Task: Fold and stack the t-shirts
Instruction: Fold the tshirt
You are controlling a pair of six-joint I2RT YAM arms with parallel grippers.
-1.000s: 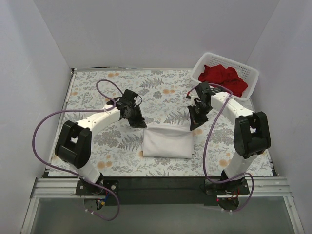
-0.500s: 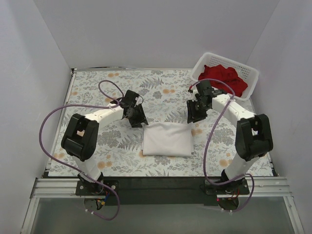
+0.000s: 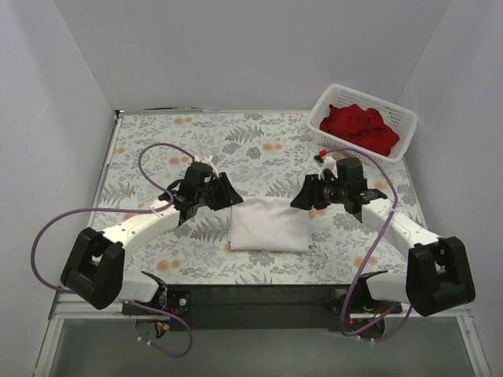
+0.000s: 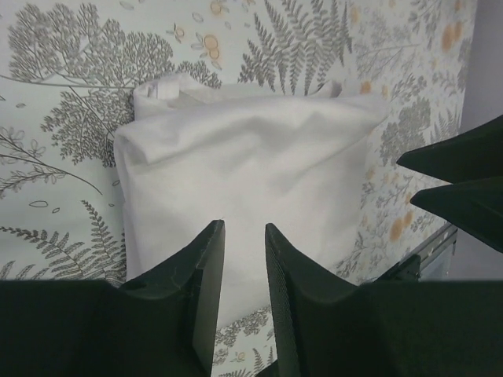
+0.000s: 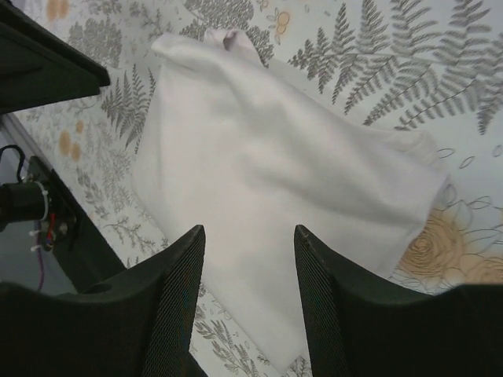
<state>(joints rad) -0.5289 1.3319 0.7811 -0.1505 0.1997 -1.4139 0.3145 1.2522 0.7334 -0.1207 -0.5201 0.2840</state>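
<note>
Robot lab cell: white booth walls (image 3: 251,47), fern-print table (image 3: 149,141).

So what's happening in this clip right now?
Two robot arms are working on a t-shirt folding job. The white t-shirt lies folded into a rectangle on the fern-print table, near the front edge. The left gripper and right gripper flank its far corners, fingers apart, holding nothing. The red t-shirts are piled in the white basket at the far right.
</note>
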